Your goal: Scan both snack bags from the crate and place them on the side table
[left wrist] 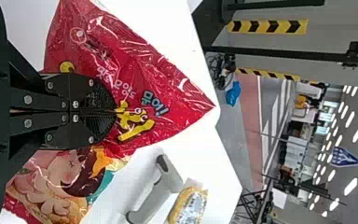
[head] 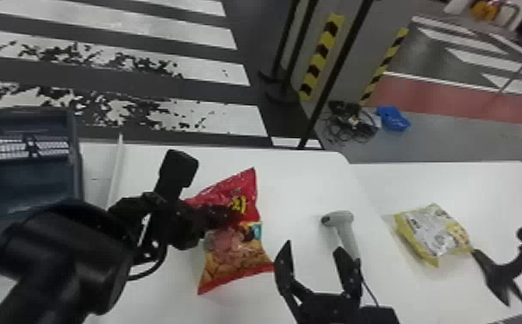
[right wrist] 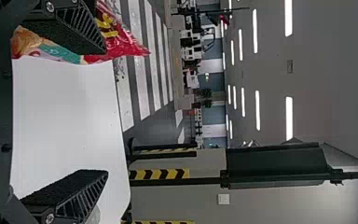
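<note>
Striped floor [head: 221,92] beyond, half the job done

Around the scanner [head: 346,235] spreads the white worktable [head: 299,185]; right of the scanner stands the side table [head: 480,181], far left the crate [head: 27,185]. Left of the scanner, the left gripper [left wrist: 115,111] pinches the red snack bag [head: 234,254], which probably needs scanning, then placing. Right of the scanner, the yellow snack bag [head: 432,228] rests on the side table, apparently finished. Beside the scanner, the right gripper [head: 314,247] gapes wide, empty.

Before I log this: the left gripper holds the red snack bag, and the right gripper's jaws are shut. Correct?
No, the jaws of the right gripper aren't shut: the head view shows them standing apart. The left gripper does hold the red snack bag.
</note>
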Available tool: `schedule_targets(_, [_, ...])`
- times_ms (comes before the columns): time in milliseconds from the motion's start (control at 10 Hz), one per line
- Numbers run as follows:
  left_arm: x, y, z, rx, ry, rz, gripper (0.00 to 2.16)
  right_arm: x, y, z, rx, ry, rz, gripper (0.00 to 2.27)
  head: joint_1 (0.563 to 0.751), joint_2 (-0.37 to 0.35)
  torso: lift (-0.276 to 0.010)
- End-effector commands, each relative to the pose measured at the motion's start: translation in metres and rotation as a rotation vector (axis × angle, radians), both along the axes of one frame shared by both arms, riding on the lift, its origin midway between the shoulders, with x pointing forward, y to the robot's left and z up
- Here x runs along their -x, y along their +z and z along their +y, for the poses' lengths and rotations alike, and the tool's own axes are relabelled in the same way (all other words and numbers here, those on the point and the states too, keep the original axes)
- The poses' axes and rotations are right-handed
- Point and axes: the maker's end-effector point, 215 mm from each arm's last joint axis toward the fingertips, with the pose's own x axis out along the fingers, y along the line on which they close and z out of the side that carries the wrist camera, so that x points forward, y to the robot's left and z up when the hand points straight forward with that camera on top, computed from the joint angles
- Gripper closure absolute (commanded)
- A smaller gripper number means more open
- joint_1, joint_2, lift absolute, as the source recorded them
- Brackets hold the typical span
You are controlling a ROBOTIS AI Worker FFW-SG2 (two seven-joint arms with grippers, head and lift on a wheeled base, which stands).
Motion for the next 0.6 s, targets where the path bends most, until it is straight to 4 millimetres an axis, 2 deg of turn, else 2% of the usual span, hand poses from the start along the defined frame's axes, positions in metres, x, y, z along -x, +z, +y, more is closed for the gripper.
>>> schedule_targets(0, [-0.002, -0.012, -0.001, -0.007, -0.001, -0.015, 1.90, 0.000, 0.001, -0.003, -0.003, -0.007, -0.003, 0.08, 0.695, -0.350, -0.095])
schedule_targets(100, [-0.002, -0.008, -0.005, 0.009, -0.011, -0.031, 1.02, 0.000, 0.001, -0.003, -0.003, -0.007, -0.003, 0.08, 0.695, -0.350, -0.095])
schedule_targets(200, [-0.001, -0.007, -0.006, 0.012, -0.020, -0.032, 0.02, 0.000, 0.000, -0.004, -0.003, -0.007, -0.002, 0.08, 0.695, -0.350, -0.095])
schedule_targets(400, [-0.007, 0.006, -0.006, 0.030, -0.015, -0.056, 0.02, 0.000, 0.001, -0.003, -0.004, -0.006, -0.003, 0.08, 0.695, -0.350, -0.095])
schedule_targets(500, [-0.012, 0.027, -0.009, 0.054, -0.013, -0.092, 0.02, 0.000, 0.000, -0.003, -0.003, -0.007, -0.002, 0.08, 0.695, -0.350, -0.095])
